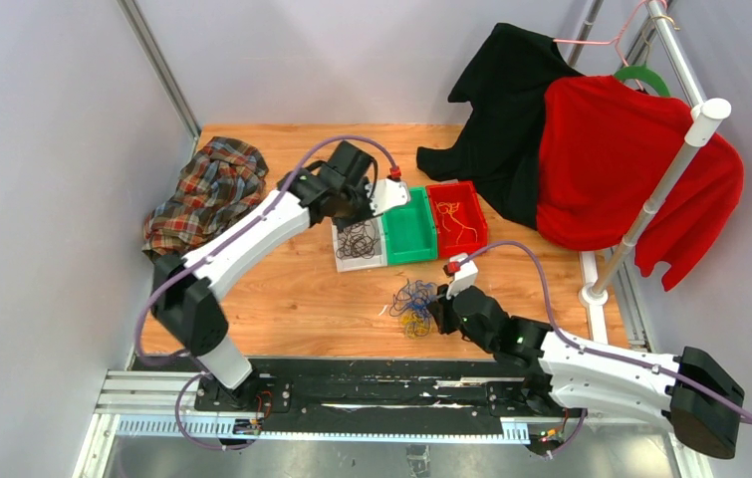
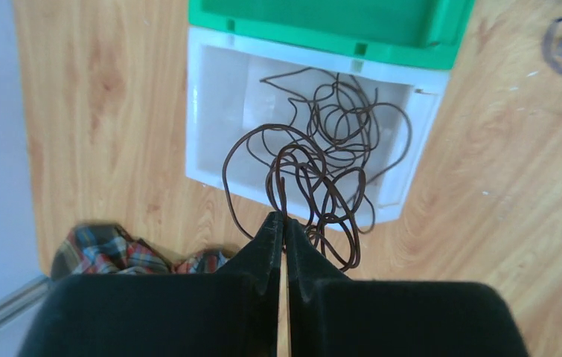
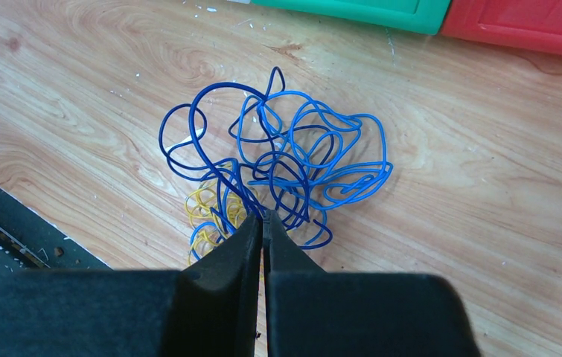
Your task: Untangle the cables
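Left gripper (image 2: 283, 223) is clamped shut on dark cable loops (image 2: 285, 152) above the white bin (image 2: 214, 104), far left; right gripper (image 3: 263, 220), closed, meets the blue-and-yellow tangle (image 3: 285, 160) near centre; grip unclear.

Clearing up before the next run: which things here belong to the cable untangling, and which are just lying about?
Job: blue-and-yellow clump, dark cables, white bin, green bin, red bin holding orange cables.
Lying about: plaid shirt, black garment, red sweater on the rack.
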Tool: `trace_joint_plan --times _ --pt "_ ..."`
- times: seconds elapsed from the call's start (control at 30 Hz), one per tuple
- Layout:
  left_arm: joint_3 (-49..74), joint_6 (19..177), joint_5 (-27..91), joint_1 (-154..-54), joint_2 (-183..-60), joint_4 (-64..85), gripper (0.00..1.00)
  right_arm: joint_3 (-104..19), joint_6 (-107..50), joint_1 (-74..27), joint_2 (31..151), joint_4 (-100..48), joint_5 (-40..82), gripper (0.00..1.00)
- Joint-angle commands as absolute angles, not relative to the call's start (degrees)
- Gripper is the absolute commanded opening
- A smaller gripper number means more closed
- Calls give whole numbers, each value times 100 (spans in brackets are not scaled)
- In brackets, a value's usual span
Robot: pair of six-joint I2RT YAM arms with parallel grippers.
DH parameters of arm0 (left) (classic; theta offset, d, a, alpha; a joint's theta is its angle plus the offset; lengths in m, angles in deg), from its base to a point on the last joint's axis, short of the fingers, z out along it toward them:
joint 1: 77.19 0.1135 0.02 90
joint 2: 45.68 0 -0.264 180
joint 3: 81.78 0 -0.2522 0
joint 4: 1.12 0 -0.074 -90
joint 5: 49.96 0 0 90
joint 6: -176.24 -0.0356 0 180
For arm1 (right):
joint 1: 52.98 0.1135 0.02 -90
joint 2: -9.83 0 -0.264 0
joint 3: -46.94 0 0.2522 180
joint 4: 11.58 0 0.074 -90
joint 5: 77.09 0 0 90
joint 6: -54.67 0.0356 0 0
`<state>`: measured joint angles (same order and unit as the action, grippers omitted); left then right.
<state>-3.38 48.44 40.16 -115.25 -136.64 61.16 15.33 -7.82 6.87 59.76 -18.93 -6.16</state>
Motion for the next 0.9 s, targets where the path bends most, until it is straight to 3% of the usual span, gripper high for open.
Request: trace_joint_plan --times 0.0,0.2,0.3,0.6,0.87 --pt "-147 4833 4557 -11334 -14237 5253 6 1370 -693 731 5817 -2125 -821 1" --pt "-477 5129 4117 -11270 -14378 5537 77 1282 -727 727 5575 -2086 -900 1" --pt "-599 5219 3567 -11270 -14132 5816 99 1237 -808 722 5486 -1928 -909 1" --pt "-19 5387 1116 -11398 -13368 6257 99 812 -854 538 5682 -1542 -834 1" --pt "911 5420 1082 -12337 -13575 5809 97 857 -464 168 5214 -1636 -470 1"
